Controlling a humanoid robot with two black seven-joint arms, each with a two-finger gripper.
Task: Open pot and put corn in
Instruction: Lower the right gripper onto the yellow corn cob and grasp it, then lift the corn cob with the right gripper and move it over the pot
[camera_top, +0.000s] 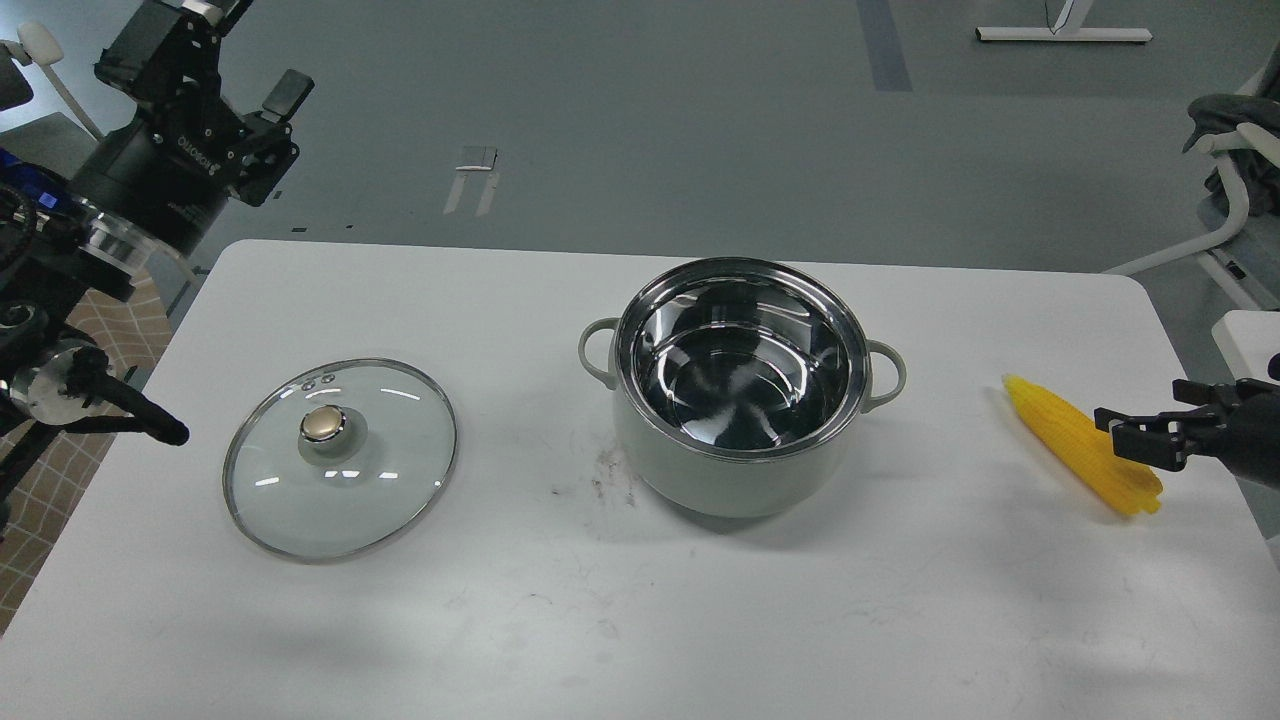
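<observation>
The pale grey-green pot stands uncovered in the middle of the white table, its shiny steel interior empty. The yellow corn lies on the table to its right, tapered end pointing toward the pot. My right gripper comes in low from the right edge. Its fingers are apart, right at the thick end of the corn, and I cannot tell whether they touch it. My left gripper is raised high at the far left, open and empty, well away from the pot.
The round glass lid with a gold knob lies flat on the table left of the pot. The table's right edge is close behind the corn. A chair stands at far right.
</observation>
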